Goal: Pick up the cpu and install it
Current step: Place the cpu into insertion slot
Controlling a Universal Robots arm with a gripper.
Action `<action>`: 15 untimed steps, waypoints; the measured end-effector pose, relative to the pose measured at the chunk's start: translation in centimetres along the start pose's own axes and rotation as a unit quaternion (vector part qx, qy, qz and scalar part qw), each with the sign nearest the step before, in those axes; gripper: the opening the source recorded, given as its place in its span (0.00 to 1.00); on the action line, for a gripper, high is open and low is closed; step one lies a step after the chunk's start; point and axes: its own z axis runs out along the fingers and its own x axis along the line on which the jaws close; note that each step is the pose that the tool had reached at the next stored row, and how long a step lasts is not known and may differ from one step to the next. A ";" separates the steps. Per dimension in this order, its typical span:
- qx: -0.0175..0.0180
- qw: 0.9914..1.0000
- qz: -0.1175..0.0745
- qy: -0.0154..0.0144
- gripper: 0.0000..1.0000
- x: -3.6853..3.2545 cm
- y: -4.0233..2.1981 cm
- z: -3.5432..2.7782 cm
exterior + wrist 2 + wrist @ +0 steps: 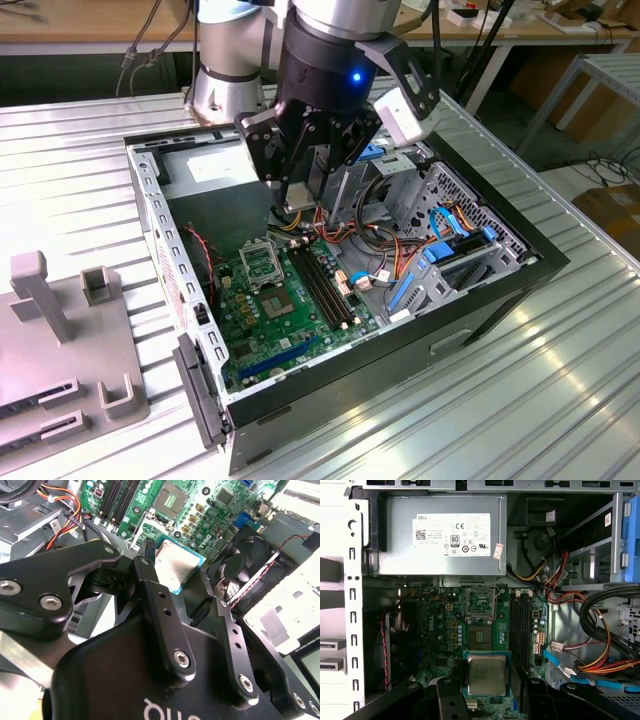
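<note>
Above the motherboard [250, 335], the gripper [176, 575] clamps the cpu [486, 675], socket [262, 262] at its seven o'clock in the exterior view; level, square alignment matters.

i see a white printed label [452, 534] on the power supply [400, 555], a small sticker [498, 550] at its corner, and cut-off white lettering [162, 711] on the gripper [174, 571].

Far and near
Exterior view overlooks the case [350, 392], arm [230, 60] at 12 o'clock; wrist views share tool [486, 680] [175, 577] and motherboard [445, 630] [200, 515], close.
</note>
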 end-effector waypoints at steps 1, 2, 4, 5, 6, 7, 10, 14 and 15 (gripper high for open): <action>0.000 1.000 0.000 0.000 0.47 0.00 -0.04 0.07; 0.000 1.000 0.000 0.000 0.47 0.00 -0.10 0.13; 0.000 1.000 0.000 0.000 0.47 0.00 -0.14 0.20; 0.000 1.000 0.000 0.000 0.47 0.00 -0.15 0.26; 0.000 1.000 0.000 0.000 0.47 0.00 -0.14 0.33; 0.000 1.000 0.000 0.000 0.47 0.00 -0.14 0.33; 0.000 1.000 0.000 0.000 0.47 0.00 -0.19 0.36; 0.000 1.000 0.000 0.000 0.47 0.00 -0.36 0.43; 0.000 1.000 0.000 0.000 0.47 0.00 -0.39 0.47</action>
